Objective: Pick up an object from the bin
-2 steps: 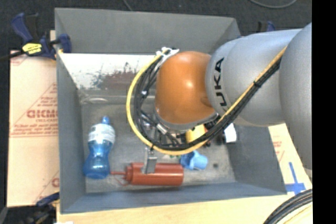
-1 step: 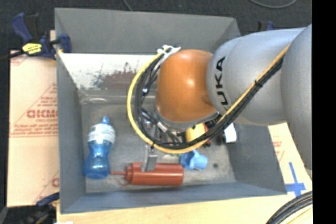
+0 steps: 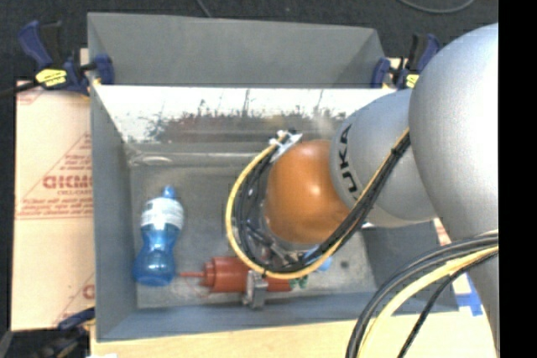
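A red bottle-shaped thing (image 3: 220,274) with a thin nozzle pointing left lies along the bin's front wall, near the middle. My gripper (image 3: 255,291) comes down under the arm's orange cover, right at the middle of the red thing's body and touching or nearly touching it. A small green bit (image 3: 299,282) peeks out just to the right of the gripper. A blue plastic bottle (image 3: 159,237) with a white label lies on the bin's floor at the left, its cap toward the back.
The arm with its orange cover and looped cables hangs over the right half of the bin and hides the floor beneath. Bare floor shows between the blue bottle and the arm.
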`<state>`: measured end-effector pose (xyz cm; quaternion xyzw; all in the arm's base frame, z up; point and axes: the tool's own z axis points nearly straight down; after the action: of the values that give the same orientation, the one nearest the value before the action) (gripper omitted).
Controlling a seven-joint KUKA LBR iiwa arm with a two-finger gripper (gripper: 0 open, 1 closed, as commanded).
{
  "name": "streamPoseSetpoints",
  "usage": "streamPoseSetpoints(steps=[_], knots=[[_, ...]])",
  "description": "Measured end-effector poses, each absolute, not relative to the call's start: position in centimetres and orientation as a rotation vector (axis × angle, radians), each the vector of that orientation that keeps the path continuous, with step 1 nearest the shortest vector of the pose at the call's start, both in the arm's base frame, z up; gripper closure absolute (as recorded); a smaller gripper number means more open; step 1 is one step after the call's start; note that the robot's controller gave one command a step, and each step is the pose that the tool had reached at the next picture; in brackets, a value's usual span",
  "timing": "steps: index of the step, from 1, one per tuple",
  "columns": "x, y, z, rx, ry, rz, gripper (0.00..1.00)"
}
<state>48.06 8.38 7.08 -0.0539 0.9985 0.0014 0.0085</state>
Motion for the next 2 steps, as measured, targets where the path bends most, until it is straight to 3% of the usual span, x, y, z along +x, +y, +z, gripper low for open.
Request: streamPoseSetpoints(steps=[1,2], knots=[[48.2,8.3,16.2,-0.348,3.101,0.005,0.0],[47.1,6.4,9.9,-0.146,3.126,0.005,0.0]])
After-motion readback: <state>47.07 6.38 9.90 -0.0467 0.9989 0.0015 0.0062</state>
